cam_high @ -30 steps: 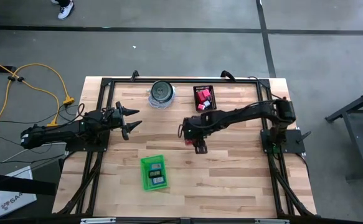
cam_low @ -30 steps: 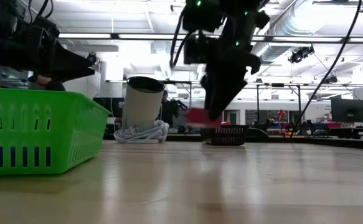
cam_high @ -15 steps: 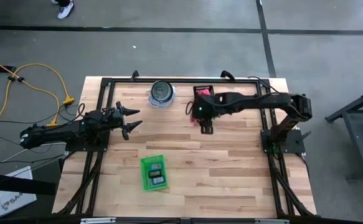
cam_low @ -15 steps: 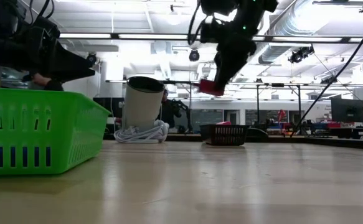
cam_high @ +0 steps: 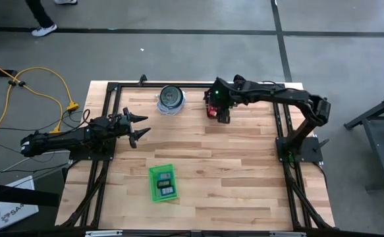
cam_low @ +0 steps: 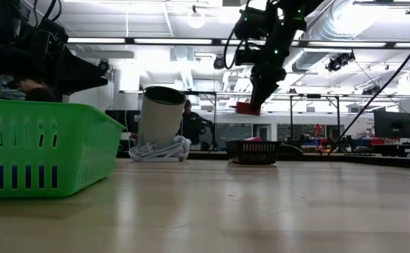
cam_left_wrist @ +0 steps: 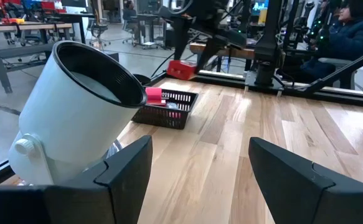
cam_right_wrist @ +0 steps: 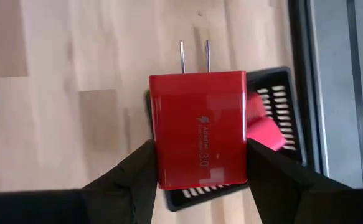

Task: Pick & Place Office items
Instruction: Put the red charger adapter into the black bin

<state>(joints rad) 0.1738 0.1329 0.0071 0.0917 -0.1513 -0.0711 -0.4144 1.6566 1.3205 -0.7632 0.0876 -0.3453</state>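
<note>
Workshop benches and ceiling lights fill the background of my low view, and the wooden table runs pale across the middle of my high view. On my right gripper I see the two dark fingers closed on the flanks of a red charger block, its two metal prongs pointing away from the wrist; in the low view it hangs in the air above the small black basket, and from overhead it sits at the upper centre of the frame, over that basket at the table's far edge. A pink piece already lies inside the basket. I judge the block to be light, rigid and smooth-sided, so a squeeze across its flat faces is the right hold, though glossy plastic could slip if the grip loosens early; the prongs I would leave alone. Farther out, the white cup stands just left of the basket, and the green tray lies at the lower centre. My left gripper waits at centre left, fingers spread and holding nothing.
</note>
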